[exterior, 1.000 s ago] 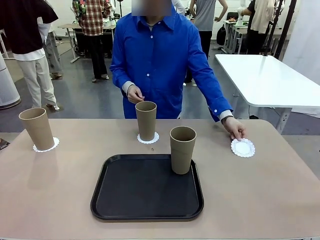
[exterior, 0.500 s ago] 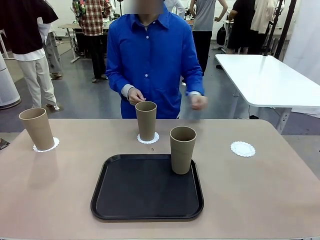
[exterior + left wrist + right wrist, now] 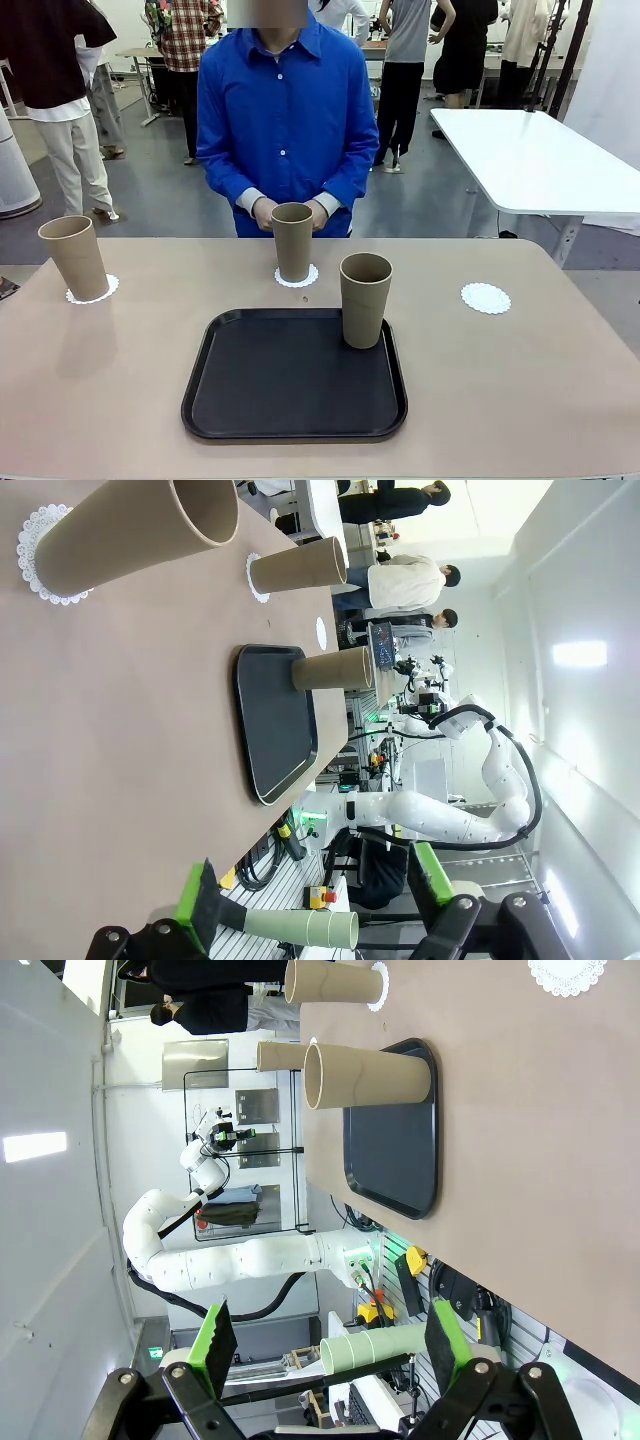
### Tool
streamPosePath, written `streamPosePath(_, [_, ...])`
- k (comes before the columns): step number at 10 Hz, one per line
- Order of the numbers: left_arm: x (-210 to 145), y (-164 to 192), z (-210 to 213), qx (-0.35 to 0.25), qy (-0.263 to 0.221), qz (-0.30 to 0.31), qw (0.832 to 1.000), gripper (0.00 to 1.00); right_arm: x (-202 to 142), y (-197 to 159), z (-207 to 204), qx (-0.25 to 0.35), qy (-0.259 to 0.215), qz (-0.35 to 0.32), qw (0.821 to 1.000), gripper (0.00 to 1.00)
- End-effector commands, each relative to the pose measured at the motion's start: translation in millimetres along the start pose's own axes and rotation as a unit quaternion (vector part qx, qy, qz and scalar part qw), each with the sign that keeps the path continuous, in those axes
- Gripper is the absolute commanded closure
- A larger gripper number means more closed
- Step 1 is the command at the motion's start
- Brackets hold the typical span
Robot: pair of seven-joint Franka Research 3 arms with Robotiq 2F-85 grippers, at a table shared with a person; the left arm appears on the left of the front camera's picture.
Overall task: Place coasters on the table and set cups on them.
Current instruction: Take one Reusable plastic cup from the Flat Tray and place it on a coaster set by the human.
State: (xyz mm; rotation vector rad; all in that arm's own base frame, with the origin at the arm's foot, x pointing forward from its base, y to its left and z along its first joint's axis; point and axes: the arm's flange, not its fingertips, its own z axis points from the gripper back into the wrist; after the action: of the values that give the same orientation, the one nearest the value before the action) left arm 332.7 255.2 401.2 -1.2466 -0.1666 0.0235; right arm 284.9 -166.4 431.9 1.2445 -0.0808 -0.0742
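On the table [image 3: 520, 390] the tray [image 3: 270, 390] lies in the middle, a first cup [image 3: 365, 298] in its far right corner. Behind it the second cup [image 3: 292, 240] stands on the middle coaster [image 3: 311, 277], the third cup [image 3: 73, 256] on the left coaster [image 3: 103, 292]; the right coaster [image 3: 486, 297] lies apart.

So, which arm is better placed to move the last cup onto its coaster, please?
Right, probably: that cup stands on the tray's right side, and the empty coaster lies further right.

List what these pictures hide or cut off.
Front view: the person's hands sit partly behind the middle tan tapered tumbler.
Front view: the left tumbler covers its white lacy doily except the edge.
Right wrist view: the top edge cuts off the bare doily.
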Motion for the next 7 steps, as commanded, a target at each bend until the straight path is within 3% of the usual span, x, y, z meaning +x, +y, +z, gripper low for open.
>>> streamPosePath(1, [-1, -1, 1, -0.004, -0.005, 0.002, 1.000, 0.00, -1, 1, 0, 0.005, 0.000, 0.003, 1.000, 0.00])
streamPosePath(5, [-1, -1, 1, -0.004, -0.005, 0.002, 1.000, 0.00, 0, 0, 0, 0.000, 0.000, 0.000, 1.000, 0.00])
streamPosePath(6, [-1, -1, 1, -0.004, -0.005, 0.002, 1.000, 0.00, 18, 23, -3, -0.058, 0.027, 0.006, 0.998, 0.00])
streamPosePath(7, [-1, -1, 1, -0.004, -0.005, 0.002, 1.000, 0.00, 45, 52, -6, -0.082, 0.013, 0.006, 0.997, 0.00])
